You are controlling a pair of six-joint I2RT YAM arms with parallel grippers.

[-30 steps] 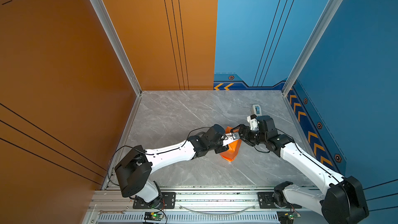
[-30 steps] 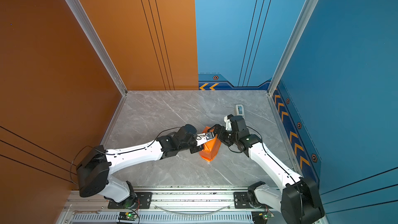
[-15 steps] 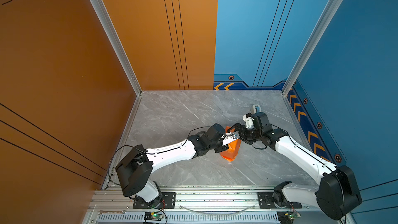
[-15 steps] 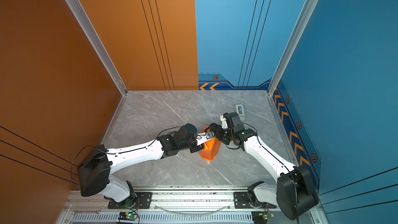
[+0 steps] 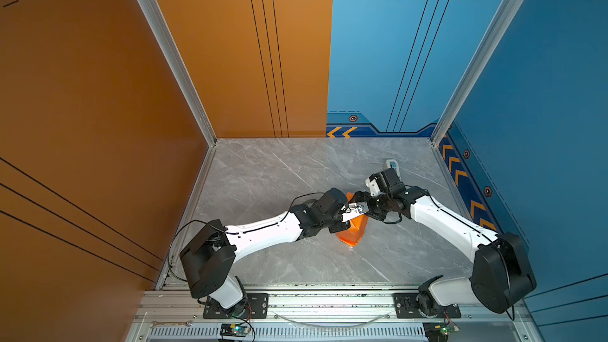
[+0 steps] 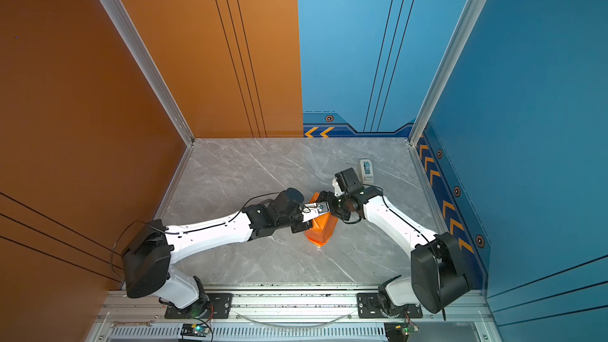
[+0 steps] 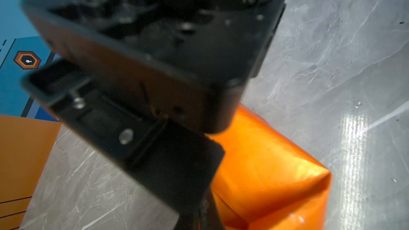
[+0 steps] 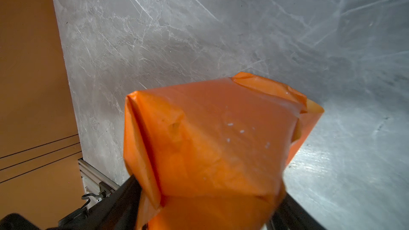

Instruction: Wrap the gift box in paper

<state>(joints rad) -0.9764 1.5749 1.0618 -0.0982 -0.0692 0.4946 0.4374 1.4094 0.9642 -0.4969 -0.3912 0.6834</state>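
Note:
The paper (image 5: 353, 235) shows only its glossy orange face, folded into a parcel (image 6: 320, 230) standing on the marble floor mid-table. The gift box is hidden inside it. My left gripper (image 5: 357, 208) is at the parcel's upper edge, its jaws shut; in the left wrist view the left gripper (image 7: 202, 220) is right beside the orange paper (image 7: 265, 173). I cannot tell whether any paper is pinched between them. My right gripper (image 5: 365, 207) meets the parcel from the opposite side. In the right wrist view the right gripper (image 8: 210, 195) has its black fingers (image 8: 130, 189) pressed against both flanks of the parcel (image 8: 210, 140).
A small white-grey tape dispenser (image 5: 391, 164) lies behind the right wrist near the back right wall, also seen in a top view (image 6: 367, 169). Orange walls stand to the left and blue walls to the right. An aluminium rail runs along the front edge.
The right gripper has moved down at the parcel and its jaws have narrowed around it. The left arm and the parcel have hardly moved.

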